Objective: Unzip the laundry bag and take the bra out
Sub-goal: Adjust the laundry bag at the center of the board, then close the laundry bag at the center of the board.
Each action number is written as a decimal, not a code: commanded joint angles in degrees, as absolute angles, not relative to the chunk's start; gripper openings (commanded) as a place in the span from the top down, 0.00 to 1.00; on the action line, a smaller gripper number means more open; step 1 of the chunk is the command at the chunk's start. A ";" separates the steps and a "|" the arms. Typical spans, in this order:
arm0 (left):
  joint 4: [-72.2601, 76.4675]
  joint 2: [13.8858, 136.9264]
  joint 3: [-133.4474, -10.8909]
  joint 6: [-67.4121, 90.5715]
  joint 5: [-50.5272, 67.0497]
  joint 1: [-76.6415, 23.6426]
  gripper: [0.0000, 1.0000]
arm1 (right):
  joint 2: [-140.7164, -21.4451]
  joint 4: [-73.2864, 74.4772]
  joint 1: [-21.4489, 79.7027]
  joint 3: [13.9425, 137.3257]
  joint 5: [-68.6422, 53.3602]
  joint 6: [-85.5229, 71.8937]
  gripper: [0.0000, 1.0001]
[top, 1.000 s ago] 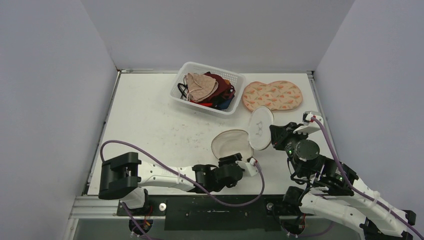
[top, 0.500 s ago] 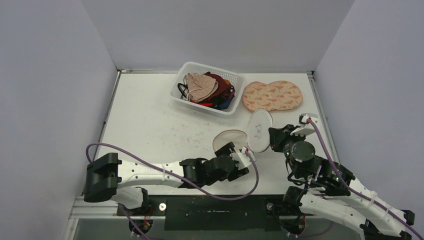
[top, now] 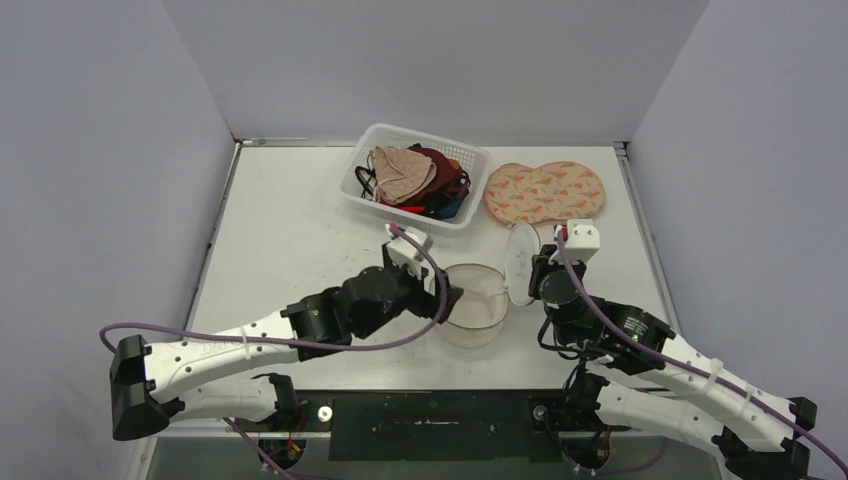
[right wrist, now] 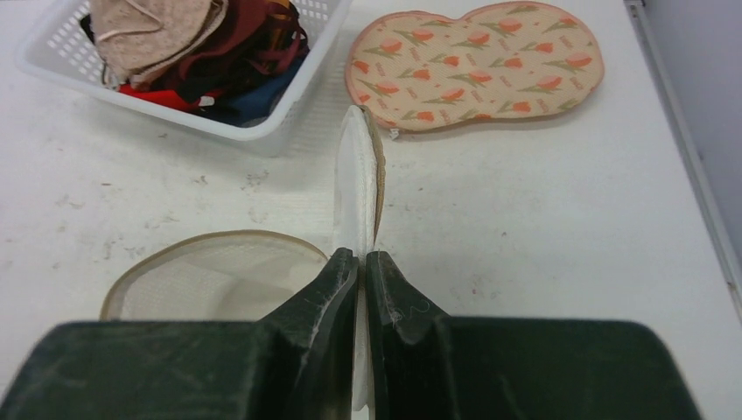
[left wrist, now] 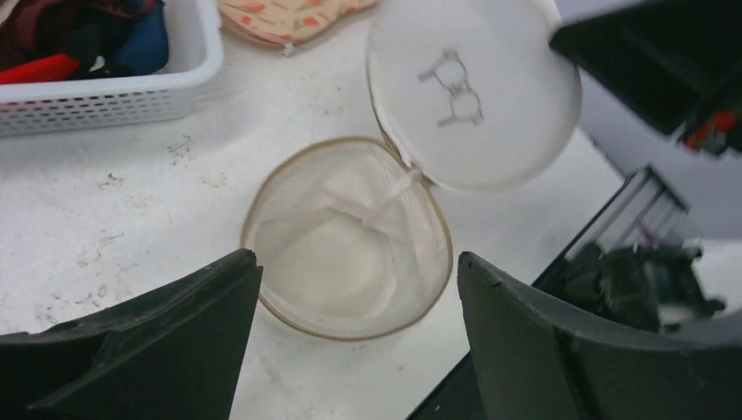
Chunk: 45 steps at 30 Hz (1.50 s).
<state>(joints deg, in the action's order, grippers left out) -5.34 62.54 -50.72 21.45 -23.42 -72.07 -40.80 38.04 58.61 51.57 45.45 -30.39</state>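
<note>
The round mesh laundry bag [top: 478, 312] lies unzipped on the table, its beige-rimmed bowl [left wrist: 346, 262] facing up. Pale fabric with a strap [left wrist: 372, 206], apparently the bra, lies inside it. The bag's white lid [right wrist: 354, 179] stands upright on edge, and my right gripper [right wrist: 361, 255] is shut on its right rim. In the top view that gripper [top: 540, 285] sits just right of the bowl. My left gripper [left wrist: 357, 260] hangs open above the bowl, one finger on each side and nothing between them. It reaches in from the bowl's left [top: 445, 298].
A white basket [top: 468, 157] piled with garments stands at the back centre. A peach floral pouch [top: 545, 190] lies to its right. The table's front edge with the black rail [top: 440, 425] is close in front of the bag.
My left arm has swung up from the front edge to hover over the bag, its jaws opening wider. The right gripper has carried the lid slightly down.
</note>
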 commanded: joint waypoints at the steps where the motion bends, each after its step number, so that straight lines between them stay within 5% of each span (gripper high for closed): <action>1: -4.17 60.51 -51.16 41.04 -15.66 -64.92 0.19 | -43.24 38.03 59.30 54.31 52.43 -24.85 0.95; 15: 2.26 70.20 -60.42 64.07 -0.44 -54.25 0.10 | -43.23 30.57 61.32 51.56 38.47 -12.77 0.95; 17: 2.18 71.62 -61.74 66.44 0.70 -53.67 0.01 | -42.88 29.45 61.64 50.81 35.47 -11.33 0.95; 34: -10.84 87.16 -74.48 69.34 6.00 -52.75 0.00 | -45.38 27.65 67.00 49.92 34.72 -7.99 0.95; 45: -8.19 88.54 -72.36 69.96 7.05 -52.78 0.52 | -45.48 29.53 72.52 49.92 40.58 -9.49 0.95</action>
<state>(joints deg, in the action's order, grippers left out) -10.87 89.65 -71.72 69.91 6.17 -53.08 -45.65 29.95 71.48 50.00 37.32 -8.84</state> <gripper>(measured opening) 0.549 0.074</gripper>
